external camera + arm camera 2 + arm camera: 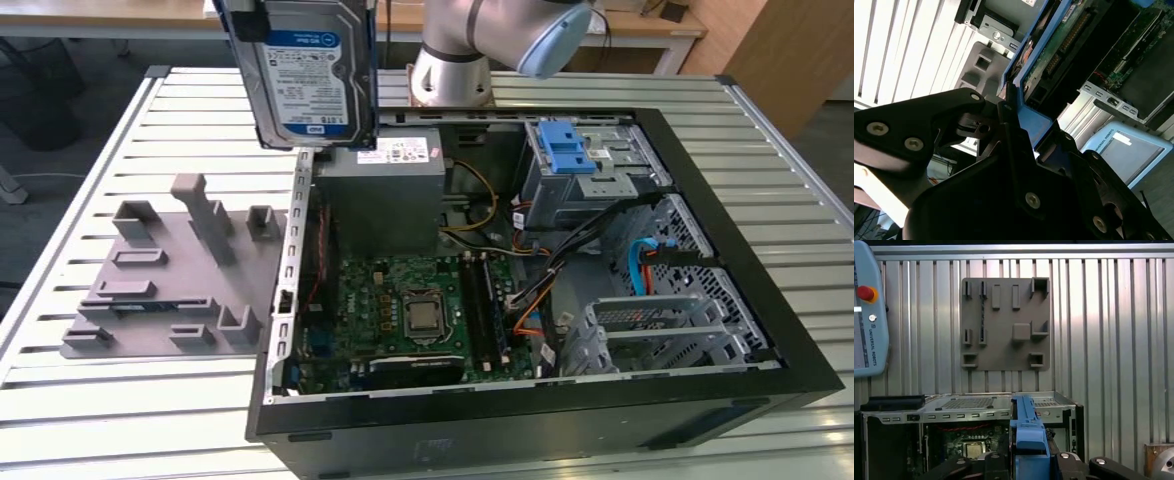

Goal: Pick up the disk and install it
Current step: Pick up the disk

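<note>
A: Where is the disk [304, 75]?

B: In the air, on end, label side to the exterior view. Its lower end shows over the corner of the open computer case [747, 250] on the exterior view's left, just above the grey power-supply box [384, 190]. No contact with either that I can see.

A: Jaws?

B: Closed on the disk. In both wrist views the black fingers [1066, 460] [974, 125] sit on either side of its blue bracket [1029, 432] [1039, 125], pressed against it, with no gap showing.

A: Arm pose?

B: The arm [494, 40] rises from its base at the far side of the surface [80, 400], behind the case, with a pale blue joint cap above. The first wrist view looks down past the disk onto the case edge and the motherboard [400, 310].

A: Surroundings?

B: The grey fixture plate [160, 290] [1004, 322] lies on the slatted surface beside the case. The grey cage with the blue latch [587, 160] sits inside the case, well apart from the disk.
</note>
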Robot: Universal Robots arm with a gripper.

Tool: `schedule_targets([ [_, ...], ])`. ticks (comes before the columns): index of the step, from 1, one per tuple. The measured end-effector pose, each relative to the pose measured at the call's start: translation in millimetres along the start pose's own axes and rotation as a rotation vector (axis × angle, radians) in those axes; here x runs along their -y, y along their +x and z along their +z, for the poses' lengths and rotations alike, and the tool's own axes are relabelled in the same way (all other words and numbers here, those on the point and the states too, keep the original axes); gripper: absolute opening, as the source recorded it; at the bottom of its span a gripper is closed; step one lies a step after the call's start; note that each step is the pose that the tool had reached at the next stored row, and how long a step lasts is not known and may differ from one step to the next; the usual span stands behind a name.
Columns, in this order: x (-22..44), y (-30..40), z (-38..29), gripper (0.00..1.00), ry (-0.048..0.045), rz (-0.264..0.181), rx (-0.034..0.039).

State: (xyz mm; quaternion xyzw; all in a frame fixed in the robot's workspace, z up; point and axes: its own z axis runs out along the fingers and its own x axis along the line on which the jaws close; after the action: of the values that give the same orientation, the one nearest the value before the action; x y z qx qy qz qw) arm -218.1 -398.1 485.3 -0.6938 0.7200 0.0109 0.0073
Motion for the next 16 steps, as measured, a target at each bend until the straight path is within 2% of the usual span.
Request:
schedule_targets([
  [3, 2.7, 3.5, -0.1, 0.36, 0.0, 0.0, -0.0005],
  [6, 10.2, 4.9, -0.1, 0.36, -0.0001, 0.0, -0.0007],
  [12, 35.7, 5.7, -0.2, 0.36, 0.0, 0.0, -0.0007],
  [16, 50.0, 5.7, -0.2, 0.36, 0.0, 0.0, -0.0007],
])
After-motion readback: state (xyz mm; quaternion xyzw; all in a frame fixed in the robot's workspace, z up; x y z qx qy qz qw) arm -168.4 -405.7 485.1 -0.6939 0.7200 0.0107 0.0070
